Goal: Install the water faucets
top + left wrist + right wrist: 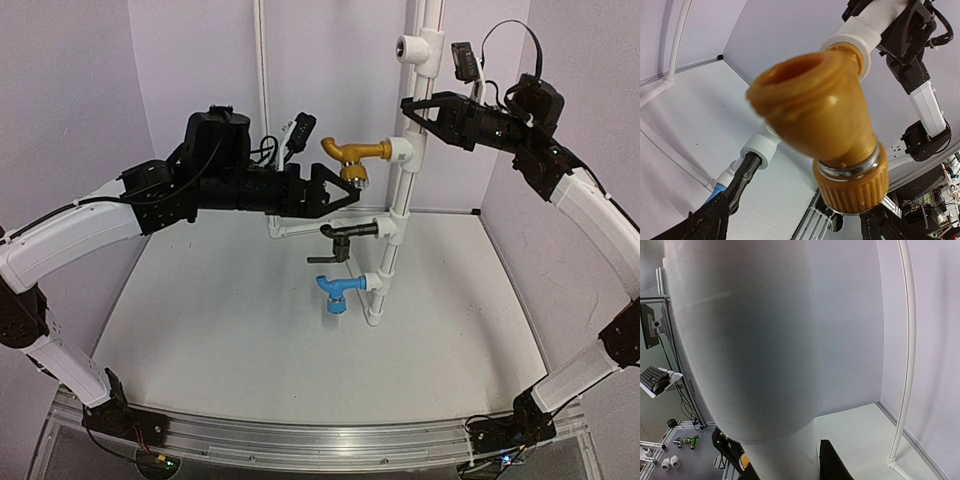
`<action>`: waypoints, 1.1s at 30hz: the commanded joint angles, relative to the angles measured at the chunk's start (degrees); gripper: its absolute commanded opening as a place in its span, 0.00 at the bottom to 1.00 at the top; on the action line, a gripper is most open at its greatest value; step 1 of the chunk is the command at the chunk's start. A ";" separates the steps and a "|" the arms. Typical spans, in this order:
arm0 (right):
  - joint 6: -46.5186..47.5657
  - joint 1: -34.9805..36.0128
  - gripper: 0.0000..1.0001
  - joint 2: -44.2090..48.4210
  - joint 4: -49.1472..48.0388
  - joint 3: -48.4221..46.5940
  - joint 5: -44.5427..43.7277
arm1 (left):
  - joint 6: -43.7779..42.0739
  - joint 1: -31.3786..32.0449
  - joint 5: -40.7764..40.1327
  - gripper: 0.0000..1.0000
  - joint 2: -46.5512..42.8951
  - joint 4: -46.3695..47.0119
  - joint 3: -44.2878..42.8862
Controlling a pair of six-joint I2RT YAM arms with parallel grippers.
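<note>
The brass-gold water faucet [355,153] sticks out leftward from a white fitting [398,152] on the upright white pipe [392,240], spout up. My left gripper [345,192] hangs open just below and left of it, touching nothing. In the left wrist view the gold faucet [825,115] fills the middle, with my fingertips [705,222] spread wide beneath it. A black faucet [340,232] and a blue faucet [335,290] sit lower on the same pipe. My right gripper [410,108] is shut on the upright white pipe [740,340], above the gold faucet.
An open white tee fitting [410,47] sits high on the pipe stand. A thin white tube [265,100] rises at the back, with a cross tube [300,228] joining the stand. Lavender walls close in the back and sides. The white floor [230,330] lies below.
</note>
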State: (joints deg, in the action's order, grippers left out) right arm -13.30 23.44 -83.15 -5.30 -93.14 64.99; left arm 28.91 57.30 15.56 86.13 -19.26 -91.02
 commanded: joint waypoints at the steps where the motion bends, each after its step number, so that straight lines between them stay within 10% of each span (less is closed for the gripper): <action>1: -8.66 0.59 0.03 -2.16 12.75 1.65 1.63 | 2.36 0.00 5.37 0.98 -0.69 11.38 -0.54; 16: -8.67 0.61 0.06 -1.75 12.94 1.90 1.89 | -0.24 -0.69 3.00 0.88 3.70 16.30 -4.14; 33: -9.10 0.60 0.02 -1.21 13.21 2.26 2.77 | -33.13 -0.65 3.62 0.81 -0.37 27.85 8.14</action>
State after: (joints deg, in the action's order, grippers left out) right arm -13.15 23.44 -83.11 -5.13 -93.14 65.24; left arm 4.60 56.84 19.35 86.96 4.74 -81.28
